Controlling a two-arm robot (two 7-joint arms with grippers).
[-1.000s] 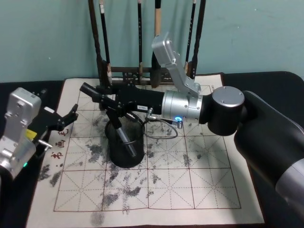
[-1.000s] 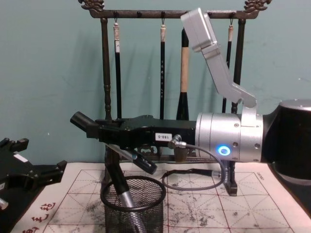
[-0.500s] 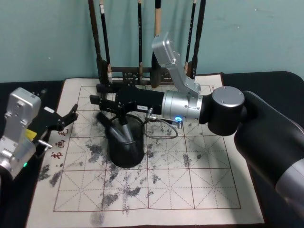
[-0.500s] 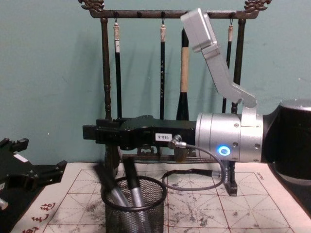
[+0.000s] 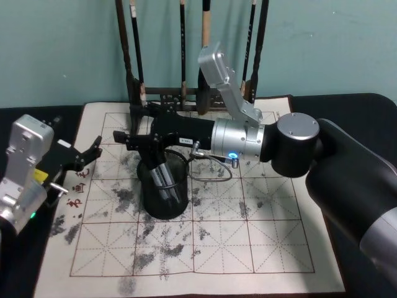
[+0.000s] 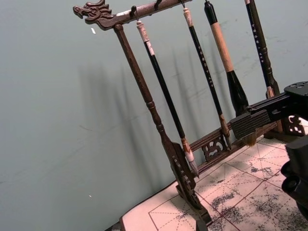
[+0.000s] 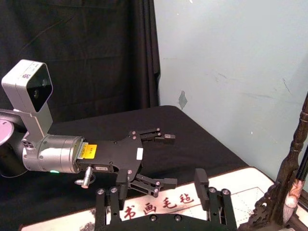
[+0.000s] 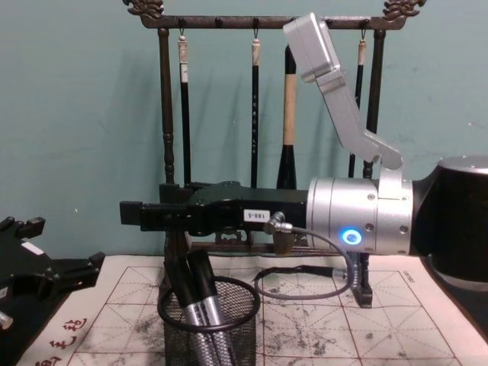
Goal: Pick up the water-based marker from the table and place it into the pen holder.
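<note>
Nearly done: marker [image 8: 200, 301] stands tilted inside pen holder [image 8: 210, 324]. Right tool [image 5: 138, 139] above the rim, spread wide, holding nothing. Left tool [image 5: 89, 154] idle, spread, aside.

Marker [image 5: 162, 177] in pen holder [image 5: 162, 202], brush rack [image 5: 186, 93] behind.

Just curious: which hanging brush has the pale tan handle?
The thick brush, third from the left on the rack; the others hang thin and black.

Black mesh pen holder [image 5: 164, 198] on the off-white, red-gridded, grey-smudged mat of the table [image 5: 248, 248].
</note>
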